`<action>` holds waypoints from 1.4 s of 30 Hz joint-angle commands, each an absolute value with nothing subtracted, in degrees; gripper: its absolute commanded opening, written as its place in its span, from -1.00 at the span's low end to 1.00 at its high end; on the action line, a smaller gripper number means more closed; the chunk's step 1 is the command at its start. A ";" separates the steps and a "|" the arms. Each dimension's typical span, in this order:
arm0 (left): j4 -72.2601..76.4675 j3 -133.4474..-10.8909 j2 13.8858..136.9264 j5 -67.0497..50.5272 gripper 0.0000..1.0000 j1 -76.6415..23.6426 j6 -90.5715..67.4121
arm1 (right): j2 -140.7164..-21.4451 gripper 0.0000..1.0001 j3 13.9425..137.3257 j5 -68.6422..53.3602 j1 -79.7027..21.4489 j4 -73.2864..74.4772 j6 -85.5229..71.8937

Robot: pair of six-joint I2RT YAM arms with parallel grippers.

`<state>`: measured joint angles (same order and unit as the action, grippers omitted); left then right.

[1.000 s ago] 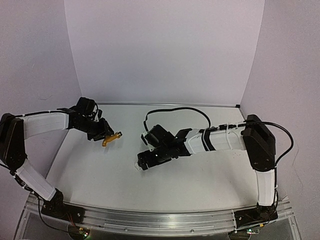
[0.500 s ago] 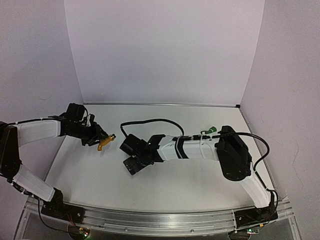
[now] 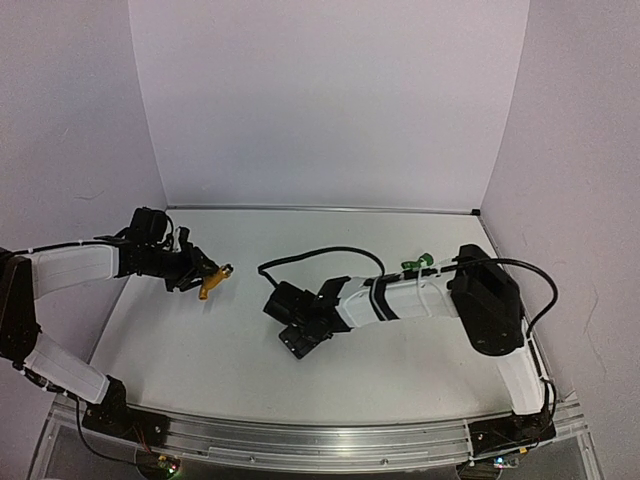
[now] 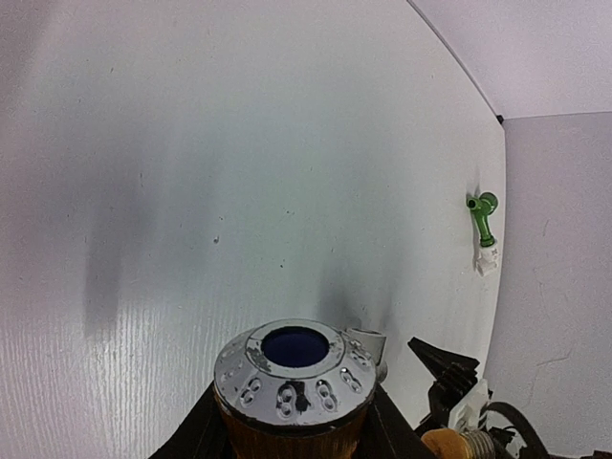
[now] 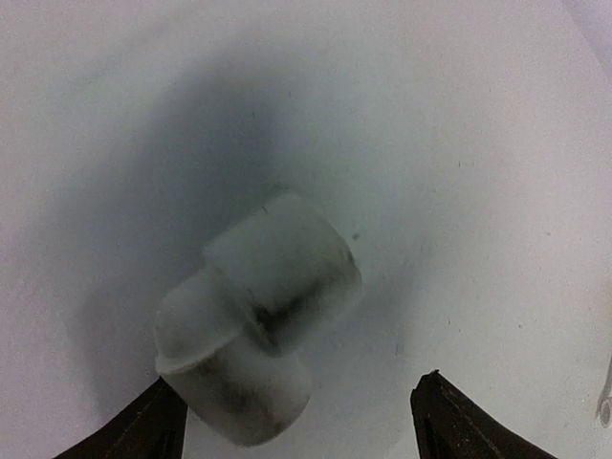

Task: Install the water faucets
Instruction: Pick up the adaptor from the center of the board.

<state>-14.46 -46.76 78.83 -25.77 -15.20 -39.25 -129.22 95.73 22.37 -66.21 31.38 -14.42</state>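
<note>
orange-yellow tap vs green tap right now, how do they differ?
The orange-yellow plastic tap is clamped in the left gripper; the green plastic tap lies free on the table, beside the right arm. The green tap has a white fitting at its end; the orange-yellow tap's end shows none. Both are small toy taps.

White table (image 3: 230, 350), matte, few dark specks. White elbow pipe fitting (image 5: 258, 316) lying on it, blurred, one socket end pointing upper right, soft shadow around. Smaller white fitting (image 4: 488, 260) at table edge by side wall. Pale backdrop walls (image 3: 330, 100) on three sides. Aluminium rail (image 3: 300, 437) along near edge
</note>
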 commanded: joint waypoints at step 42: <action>-8.79 -44.89 78.53 -27.65 -1.00 -15.67 -42.53 | -129.38 -0.10 91.32 18.18 -63.39 14.81 -18.08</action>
